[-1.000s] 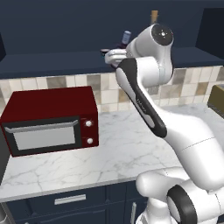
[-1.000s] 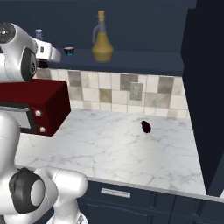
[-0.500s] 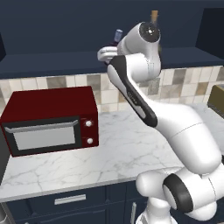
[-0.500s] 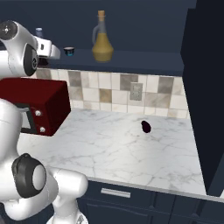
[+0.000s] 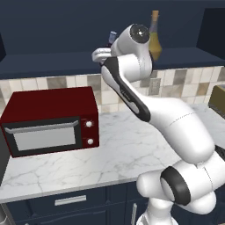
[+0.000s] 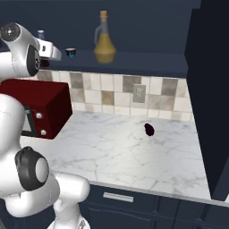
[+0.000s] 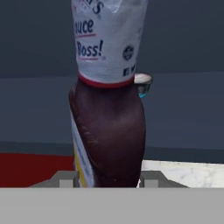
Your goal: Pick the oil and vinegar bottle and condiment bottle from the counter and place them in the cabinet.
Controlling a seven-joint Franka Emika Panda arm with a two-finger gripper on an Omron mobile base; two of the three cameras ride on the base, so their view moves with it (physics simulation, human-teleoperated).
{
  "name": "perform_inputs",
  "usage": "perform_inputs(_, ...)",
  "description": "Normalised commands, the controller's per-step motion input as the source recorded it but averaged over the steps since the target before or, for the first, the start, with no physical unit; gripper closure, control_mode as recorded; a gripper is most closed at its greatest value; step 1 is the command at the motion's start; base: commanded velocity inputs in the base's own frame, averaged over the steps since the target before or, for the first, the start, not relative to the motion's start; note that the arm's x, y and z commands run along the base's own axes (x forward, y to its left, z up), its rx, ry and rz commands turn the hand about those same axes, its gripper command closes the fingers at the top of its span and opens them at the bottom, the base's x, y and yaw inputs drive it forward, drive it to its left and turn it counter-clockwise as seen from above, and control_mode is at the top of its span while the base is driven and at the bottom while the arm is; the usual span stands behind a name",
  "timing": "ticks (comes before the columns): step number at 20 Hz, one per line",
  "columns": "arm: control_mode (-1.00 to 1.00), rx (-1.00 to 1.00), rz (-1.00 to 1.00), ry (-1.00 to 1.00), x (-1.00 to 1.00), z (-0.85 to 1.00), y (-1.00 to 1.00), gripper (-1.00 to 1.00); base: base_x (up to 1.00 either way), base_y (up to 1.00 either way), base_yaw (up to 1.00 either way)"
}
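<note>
My gripper is shut on the condiment bottle, a dark purple-brown bottle with a white printed label. In the left base view the gripper is raised to the front edge of the navy cabinet ledge, and the bottle's pale cap pokes up above the hand. From the right base view, the gripper and the cap are at the ledge's left end. The amber oil and vinegar bottle stands upright on the cabinet ledge, to the right of the hand, its cork visible.
A tiny dark cup sits on the ledge between the hand and the flask. The red microwave stands on the marble counter below the hand. A small dark object lies on the counter near the tiled wall. A dark tall panel bounds the right.
The arm's upper links have swung round, and the hand with the condiment bottle has shifted slightly left at ledge height. The flask and the cup have stayed put.
</note>
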Motion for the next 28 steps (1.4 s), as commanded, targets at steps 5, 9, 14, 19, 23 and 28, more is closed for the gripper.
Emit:
perform_inputs(5,-1.00,0.00,0.00,0.00,0.16,-0.19,0.13,1.00,0.00,0.00,0.00)
perform_inputs(9,-1.00,0.00,0.00,0.00,0.18,-0.09,0.10,1.00,0.00,0.00,0.00)
perform_inputs(14,-1.00,0.00,0.00,0.00,0.19,0.00,0.06,1.00,0.00,0.00,0.00)
perform_inputs(19,-1.00,0.00,0.00,0.00,0.24,0.00,0.04,1.00,0.00,0.00,0.00)
perform_inputs(23,-1.00,0.00,0.00,0.00,0.27,0.00,0.03,1.00,0.00,0.00,0.00)
perform_inputs(28,-1.00,0.00,0.00,0.00,0.30,-0.04,0.03,1.00,0.00,0.00,0.00)
